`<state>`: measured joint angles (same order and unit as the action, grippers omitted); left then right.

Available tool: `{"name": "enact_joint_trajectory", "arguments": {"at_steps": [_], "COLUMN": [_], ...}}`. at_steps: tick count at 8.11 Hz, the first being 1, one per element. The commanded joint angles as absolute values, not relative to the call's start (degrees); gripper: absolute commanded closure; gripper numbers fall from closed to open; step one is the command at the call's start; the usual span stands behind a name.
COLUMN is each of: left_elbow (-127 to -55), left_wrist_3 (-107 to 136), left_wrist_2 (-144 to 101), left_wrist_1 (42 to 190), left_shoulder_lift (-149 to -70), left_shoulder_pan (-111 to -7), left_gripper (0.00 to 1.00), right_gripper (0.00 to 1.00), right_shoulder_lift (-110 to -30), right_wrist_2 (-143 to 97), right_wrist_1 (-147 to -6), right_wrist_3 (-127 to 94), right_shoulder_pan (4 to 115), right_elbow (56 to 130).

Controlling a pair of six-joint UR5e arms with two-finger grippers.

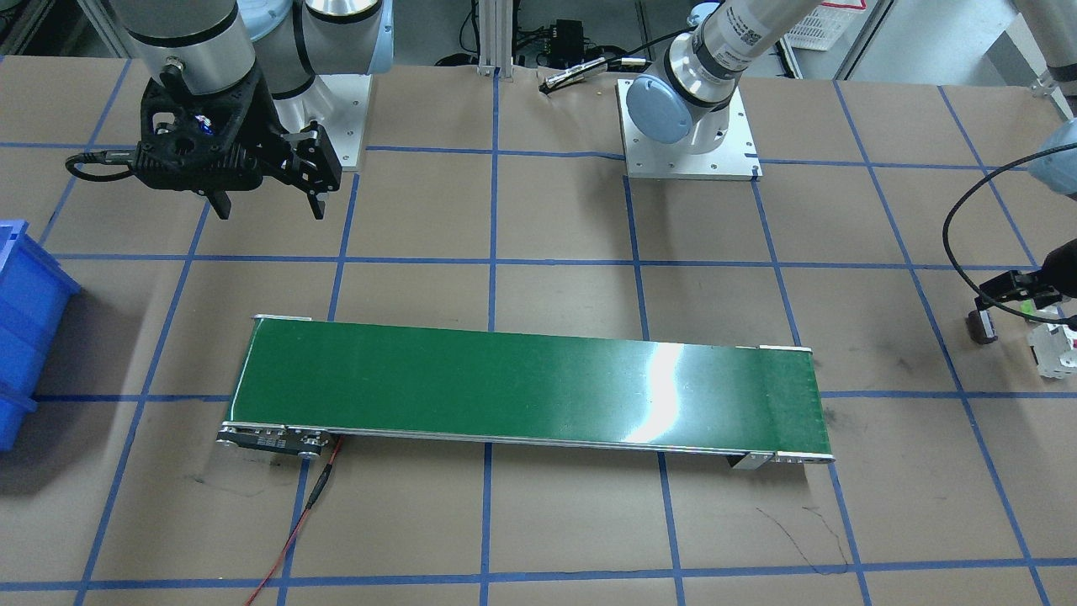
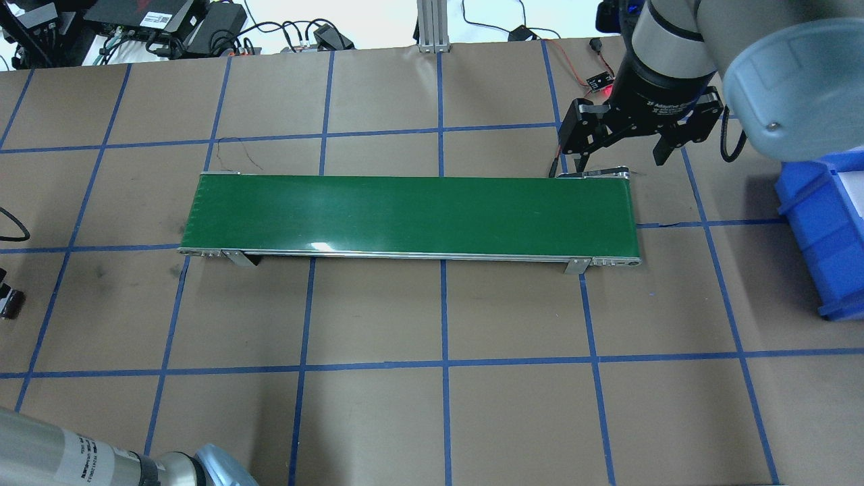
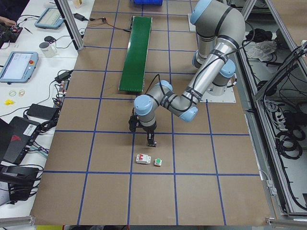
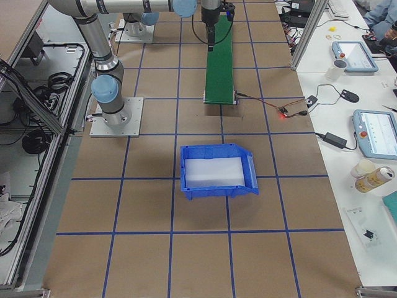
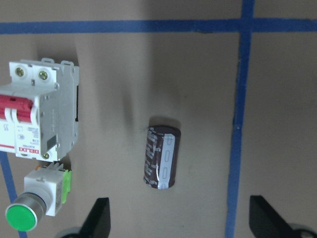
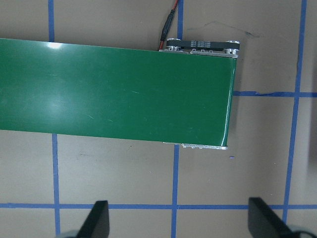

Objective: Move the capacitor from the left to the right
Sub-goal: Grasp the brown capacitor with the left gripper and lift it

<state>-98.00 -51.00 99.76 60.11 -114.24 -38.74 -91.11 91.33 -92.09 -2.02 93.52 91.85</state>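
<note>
- The capacitor (image 5: 161, 157) lies on its side on the brown surface (image 5: 198, 74), at the robot's left end, well apart from the green conveyor belt (image 1: 522, 383).
- The left hand (image 5: 181, 218) hangs above it with its fingers spread wide and nothing between them. In the left wrist view the capacitor sits inside the span of the two fingertips, nearer one than the other, and touches neither.
- Just beside the capacitor stand a white switch with red levers (image 5: 39, 111) and a green-capped button (image 5: 34, 203), close but apart from it.
- The right hand (image 2: 621, 152) is also released and empty. It waits over the belt's far right end, with the blue bin (image 2: 823, 229) near it.
- Step in hand, as I judge it: the approach for the pick — no grasp made yet.
- The next move calls for centring the left hand over the capacitor's body, then lowering and pinching across its round sides — while keeping the finger on the switch side off the switch and button.
</note>
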Motion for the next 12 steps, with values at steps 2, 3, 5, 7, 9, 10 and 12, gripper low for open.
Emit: {"name": "enact_joint_trajectory", "arguments": {"at_steps": [2, 3, 5, 7, 9, 10, 12], "left_elbow": [-98.0, -97.91, -97.91, -97.65, -97.38, -97.64, -97.39], "left_wrist_3": [-52.82, -53.0, -53.26, -56.41, -59.22, -59.67, -58.98], "left_wrist_2": [101.08, 101.07, 101.25, 101.42, 101.51, 101.43, 100.73], "left_wrist_1": [57.74, 57.31, 56.95, 57.04, 57.74, 58.35, 62.73], "left_shoulder_lift": [-120.13, -121.36, -121.73, -121.29, -119.28, -117.35, -112.44], "left_shoulder_pan": [-38.67, -38.67, -38.67, -38.67, -38.67, -38.67, -40.77], "left_gripper": [0.0, 0.0, 0.45, 1.0, 1.0, 1.0, 1.0], "right_gripper": [0.0, 0.0, 0.0, 0.0, 0.0, 0.0, 0.0], "right_shoulder_lift": [-91.14, -91.06, -91.14, -91.05, -91.05, -91.05, -91.05], "right_wrist_2": [91.32, 91.32, 91.32, 91.23, 91.23, 91.23, 91.23], "right_wrist_1": [-92.11, -92.2, -92.2, -92.81, -92.81, -92.81, -92.81], "right_wrist_3": [-2.02, -2.02, -2.02, -2.02, -2.02, -2.02, -2.02], "right_shoulder_pan": [93.52, 93.52, 93.52, 93.52, 93.52, 93.52, 93.52], "right_elbow": [91.85, 91.85, 91.85, 91.85, 91.85, 91.85, 91.85]}}
